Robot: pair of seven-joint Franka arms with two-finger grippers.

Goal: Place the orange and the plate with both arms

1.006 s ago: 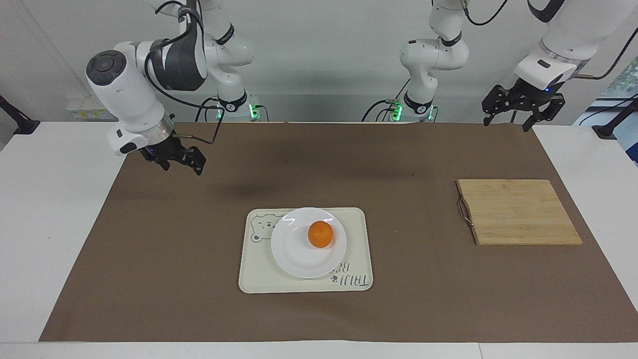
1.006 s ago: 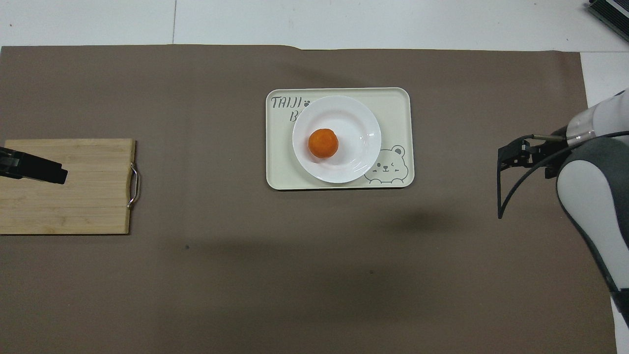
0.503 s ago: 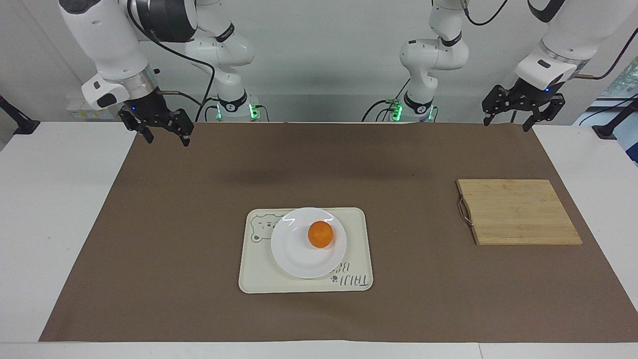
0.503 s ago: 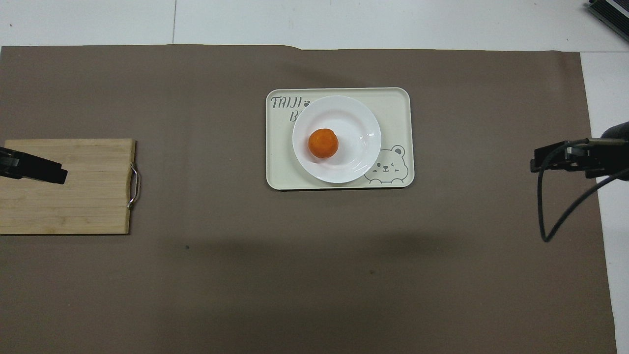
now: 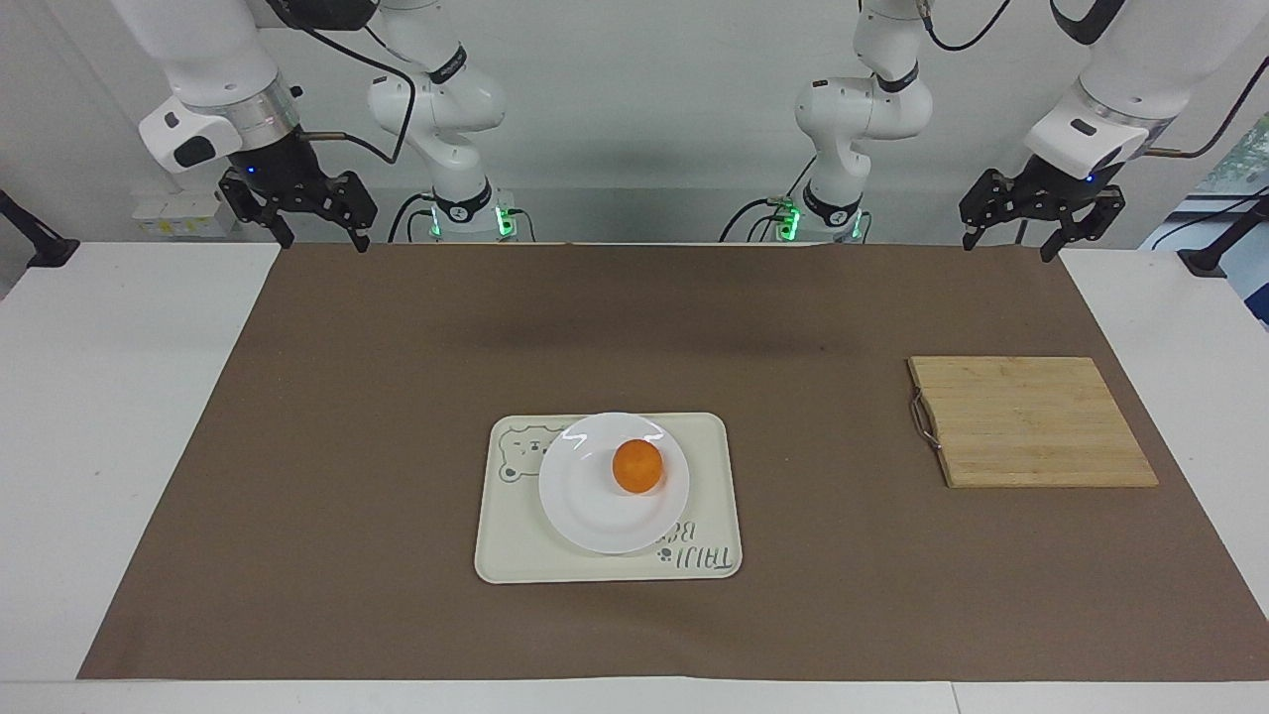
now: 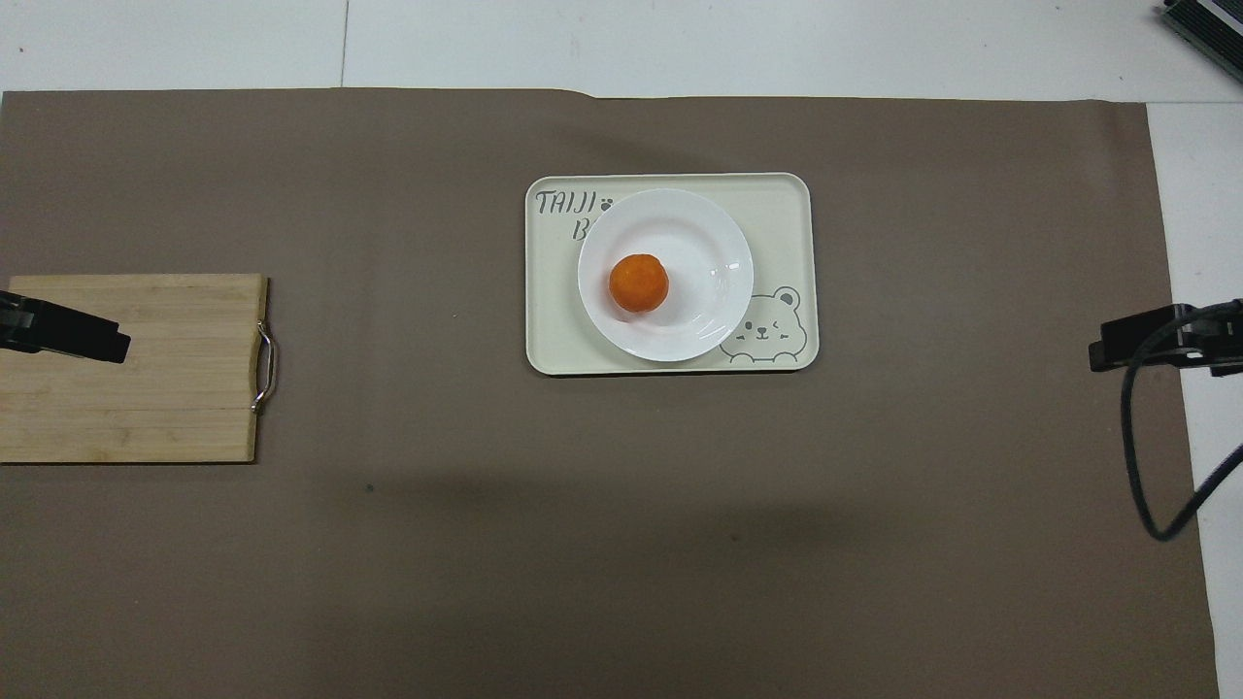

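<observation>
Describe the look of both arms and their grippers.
Both arms are glossy white with rounded segments and grey joints. Each ends in a black two-finger gripper with skeletal links, the left gripper and the right gripper, each showing a small blue light. Black cables trail along both arms, and green lights glow at their bases.

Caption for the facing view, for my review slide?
Orange on white plate on bear-print tray; both open hands, left and right, raised, empty.
</observation>
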